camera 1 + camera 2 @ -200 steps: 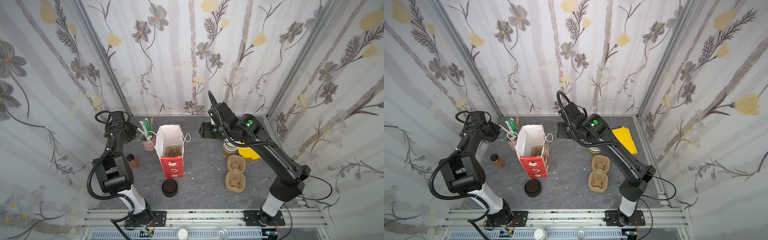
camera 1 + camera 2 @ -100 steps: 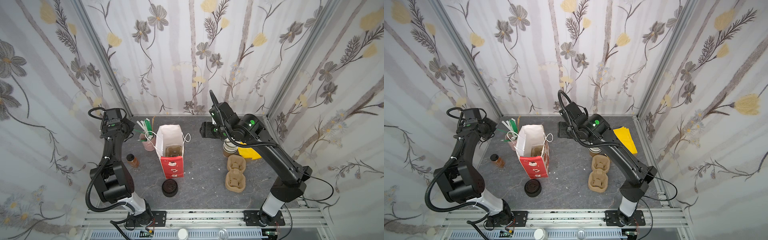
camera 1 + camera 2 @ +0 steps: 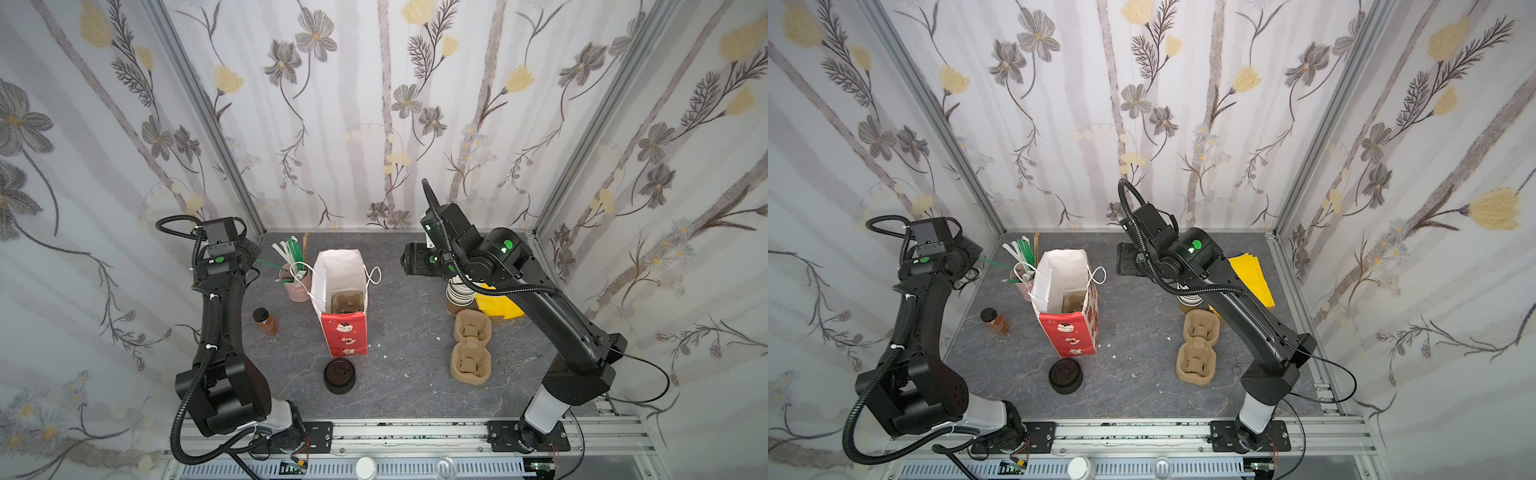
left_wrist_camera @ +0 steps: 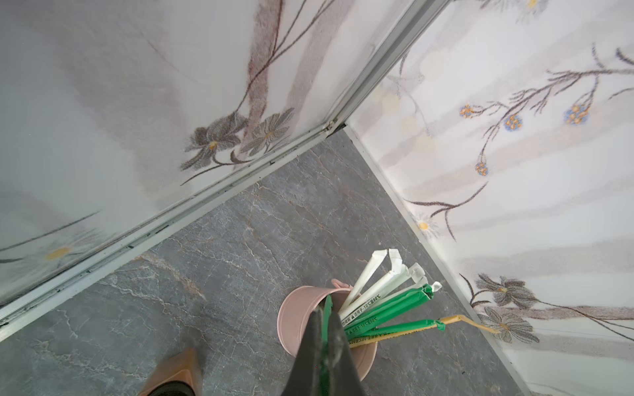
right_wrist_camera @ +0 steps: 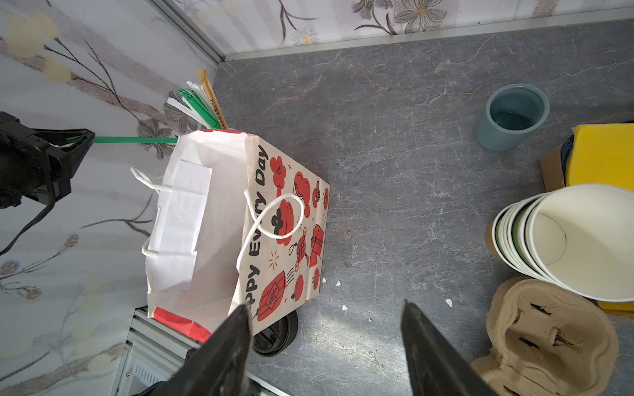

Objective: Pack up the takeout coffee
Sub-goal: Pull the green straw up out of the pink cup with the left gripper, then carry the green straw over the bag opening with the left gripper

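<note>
The takeout coffee [image 3: 264, 321], a small brownish cup with a black lid, stands on the table left of the paper bag [image 3: 345, 338]; it also shows in a top view [image 3: 994, 322] and at the edge of the left wrist view [image 4: 175, 368]. My left gripper [image 4: 324, 310] is shut on a thin green straw [image 4: 327, 303] over the pink bucket [image 4: 298, 319]; the right wrist view shows that straw [image 5: 133, 140] stretching from the gripper toward the bag [image 5: 281, 223]. My right gripper [image 5: 324, 305] hangs open and empty above the table right of the bag.
A pulp carrier [image 3: 347, 301] sits inside the bag. A black lid stack [image 3: 340, 376] lies in front of it. Stacked white-lined cups [image 5: 566, 240], pulp carriers [image 3: 471, 349], yellow napkins [image 5: 603, 154], a teal cup [image 5: 511, 116] and scissors [image 3: 519, 360] fill the right side.
My left gripper has drawn back to the left toward the side wall, pulling the green straw out of the pink bucket. The right arm has barely moved.
</note>
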Robot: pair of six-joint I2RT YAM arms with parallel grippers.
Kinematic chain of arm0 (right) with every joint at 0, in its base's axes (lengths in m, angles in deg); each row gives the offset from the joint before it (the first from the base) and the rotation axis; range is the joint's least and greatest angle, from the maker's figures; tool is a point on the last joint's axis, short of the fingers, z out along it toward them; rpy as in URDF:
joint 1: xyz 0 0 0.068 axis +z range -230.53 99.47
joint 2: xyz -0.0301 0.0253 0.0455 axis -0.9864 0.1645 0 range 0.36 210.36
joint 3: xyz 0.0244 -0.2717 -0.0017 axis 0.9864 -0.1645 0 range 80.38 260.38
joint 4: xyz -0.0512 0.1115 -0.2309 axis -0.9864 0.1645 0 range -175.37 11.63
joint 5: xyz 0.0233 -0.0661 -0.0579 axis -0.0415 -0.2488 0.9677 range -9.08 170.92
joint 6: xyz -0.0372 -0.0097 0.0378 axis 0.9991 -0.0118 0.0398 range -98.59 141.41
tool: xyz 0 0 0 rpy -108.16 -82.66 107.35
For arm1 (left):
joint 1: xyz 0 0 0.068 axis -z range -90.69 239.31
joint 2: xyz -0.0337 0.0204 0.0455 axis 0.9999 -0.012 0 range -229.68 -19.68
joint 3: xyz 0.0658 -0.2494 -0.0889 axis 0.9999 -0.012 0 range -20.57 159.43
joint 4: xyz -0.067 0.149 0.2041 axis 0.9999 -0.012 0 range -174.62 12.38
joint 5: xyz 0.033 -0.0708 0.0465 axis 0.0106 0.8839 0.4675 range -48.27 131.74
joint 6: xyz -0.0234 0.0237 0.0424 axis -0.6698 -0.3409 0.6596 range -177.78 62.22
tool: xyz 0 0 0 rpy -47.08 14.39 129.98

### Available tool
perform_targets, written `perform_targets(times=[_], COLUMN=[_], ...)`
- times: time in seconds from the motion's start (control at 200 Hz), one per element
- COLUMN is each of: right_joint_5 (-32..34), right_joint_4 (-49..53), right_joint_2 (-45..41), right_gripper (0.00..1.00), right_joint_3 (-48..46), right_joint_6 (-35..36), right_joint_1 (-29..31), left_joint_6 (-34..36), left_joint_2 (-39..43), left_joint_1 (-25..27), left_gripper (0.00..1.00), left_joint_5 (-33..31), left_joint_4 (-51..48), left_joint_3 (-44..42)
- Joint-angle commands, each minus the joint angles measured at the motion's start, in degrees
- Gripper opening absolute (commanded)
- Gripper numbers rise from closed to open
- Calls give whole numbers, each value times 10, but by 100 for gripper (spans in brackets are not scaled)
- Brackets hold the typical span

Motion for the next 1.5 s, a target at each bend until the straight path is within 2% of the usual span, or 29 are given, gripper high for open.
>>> perform_targets(times=[0.0,0.25,0.455,0.575,0.749,0.909,1.029,1.199,1.304,1.494], right_joint_5=[0,-2,-6,-7,-13,-11,-7,-3,-1,3], right_joint_4=[-5,-5,-5,-6,-3,21,34,28,25,24], right_joint_2=[-4,-3,-3,-4,-7,-16,-23,-40,-50,-64], right_gripper=[70,70,70,70,70,70,70,70,70,70], right_joint_3=[-1,-1,-1,-1,-1,-1,-6,-33,-47,-67], right_joint_6=[-1,-1,-6,-12,-19,-11,-4,-9,-18,-30], right_joint_1=[-1,-2,-6,-8,-15,-19,-19,-38,-39,-39], left_joint_6=[-4,-36,24,67,105,167,191,237,253,289], left_joint_2=[28,120,126,127,143,190,227,239,241,226], left_joint_1=[0,1,5,13,52,117,177,290,324,356], left_gripper=[0,0,0,0,0,0,0,0,0,0], left_joint_5=[-49,-98,-65,3,168,209,184,63,23,-17], left_joint_4=[4,0,-42,-41,-40,-41,-53,-102,-116,-155], left_joint_3=[-4,-23,91,145,147,131,93,59,57,53])
